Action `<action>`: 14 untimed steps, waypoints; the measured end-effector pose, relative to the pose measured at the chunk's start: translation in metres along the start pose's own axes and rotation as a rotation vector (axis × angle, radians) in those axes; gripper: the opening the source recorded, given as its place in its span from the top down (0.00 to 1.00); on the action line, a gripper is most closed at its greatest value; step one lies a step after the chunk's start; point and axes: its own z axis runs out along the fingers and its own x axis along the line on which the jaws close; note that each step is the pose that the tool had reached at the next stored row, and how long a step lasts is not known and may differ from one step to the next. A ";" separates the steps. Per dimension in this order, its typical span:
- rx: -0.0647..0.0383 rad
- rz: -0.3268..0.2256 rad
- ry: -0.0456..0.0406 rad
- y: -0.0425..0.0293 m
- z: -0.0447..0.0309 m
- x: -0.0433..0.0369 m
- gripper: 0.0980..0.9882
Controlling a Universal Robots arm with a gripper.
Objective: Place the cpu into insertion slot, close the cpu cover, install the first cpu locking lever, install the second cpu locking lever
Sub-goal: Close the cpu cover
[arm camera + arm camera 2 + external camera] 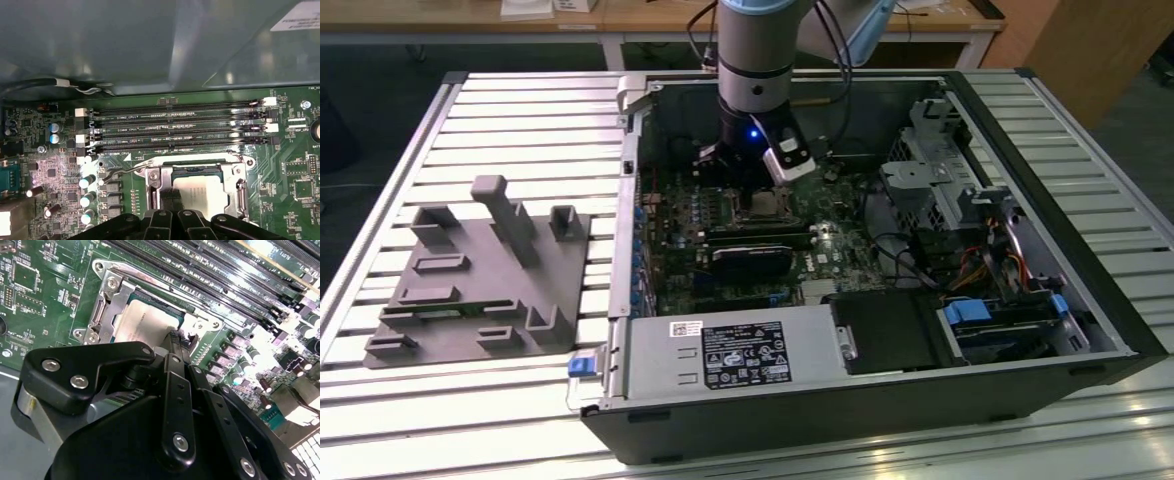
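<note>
The cpu (207, 192), a flat silver-grey square, lies in the insertion slot (761, 205) on the green board; its top (142, 322) is bright in the second wrist view. The cpu cover (155, 186), a thin silvery frame, lies down around it, with the chip seen through its window. A thin wire locking lever (120, 171) juts out sideways from one corner of the socket. My gripper (171, 200) hangs just above the chip's edge, its two black fingertips (176, 340) drawn together with nothing between them. In the exterior view the gripper (763, 190) reaches down into the open case.
Long black memory slots (175, 125) run beside the socket, and capacitors (87, 181) stand near its corner. A black graphics card (750, 258), the power supply (720, 352) and a drive cage (937, 170) crowd the case. A grey fixture (480, 270) sits at the exterior view's left.
</note>
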 end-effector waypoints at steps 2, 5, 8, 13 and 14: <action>0.000 0.000 -0.0001 0.0001 -0.0030 0.0000 0.99; 0.000 0.000 -0.0001 0.0003 -0.0073 -0.0002 0.99; 0.000 0.000 0.0006 0.0008 -0.0074 -0.0067 0.99; 0.000 0.000 0.0033 0.0018 -0.0077 -0.0199 0.99; 0.000 0.000 0.0036 0.0019 -0.0085 -0.0207 0.99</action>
